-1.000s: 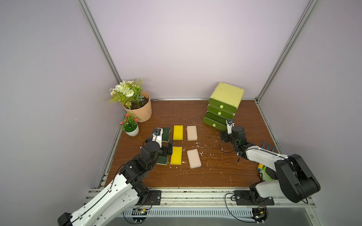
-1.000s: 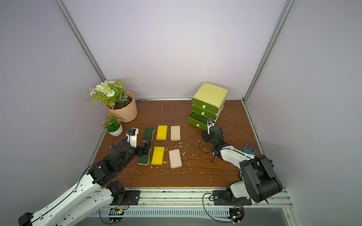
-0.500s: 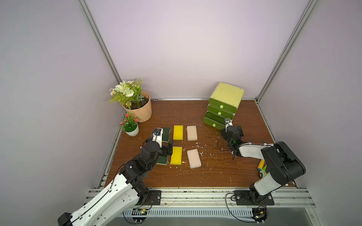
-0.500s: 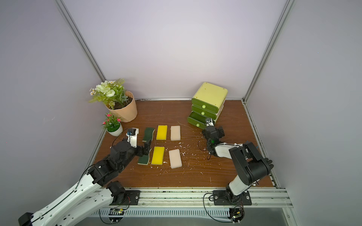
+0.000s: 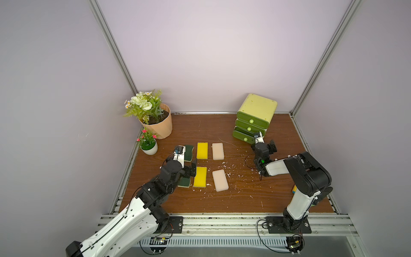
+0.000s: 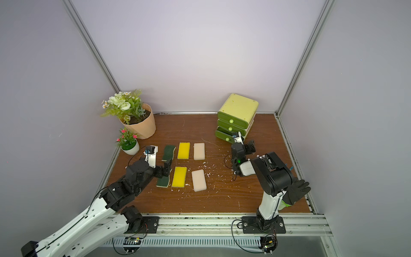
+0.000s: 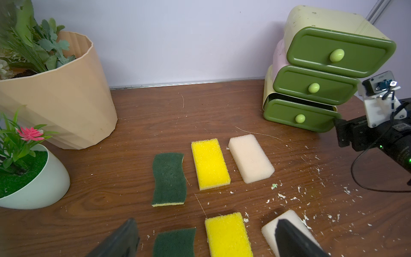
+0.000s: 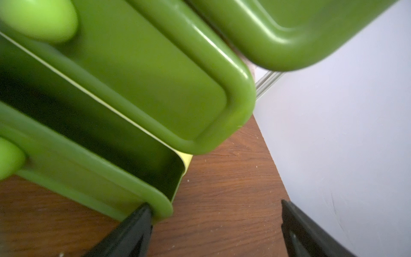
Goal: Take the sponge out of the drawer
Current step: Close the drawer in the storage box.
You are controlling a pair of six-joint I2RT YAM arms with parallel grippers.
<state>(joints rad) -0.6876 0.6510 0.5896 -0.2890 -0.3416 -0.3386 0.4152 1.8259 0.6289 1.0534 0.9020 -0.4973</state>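
The jaws of the right gripper (image 8: 214, 211) stand wide apart with nothing between them, low over the table (image 5: 244, 200) at the corner of the bottom drawer (image 8: 89, 169). One of its fingers (image 8: 140, 220) sits just beside the end of that drawer's front; whether it touches cannot be told. The bottom drawer (image 7: 298, 115) of the green drawer unit (image 5: 258, 106) is pulled out a little, while the two above it are pushed in. Its inside lies in shadow, so whether a sponge is in there cannot be told. The left gripper (image 7: 206, 222) also has its jaws spread wide and holds nothing, hanging over the near row of six sponges (image 7: 210, 163) that lie on the table in two rows, each row dark green, yellow and beige. White crumbs (image 7: 282, 195) are scattered between the sponges and the drawer unit.
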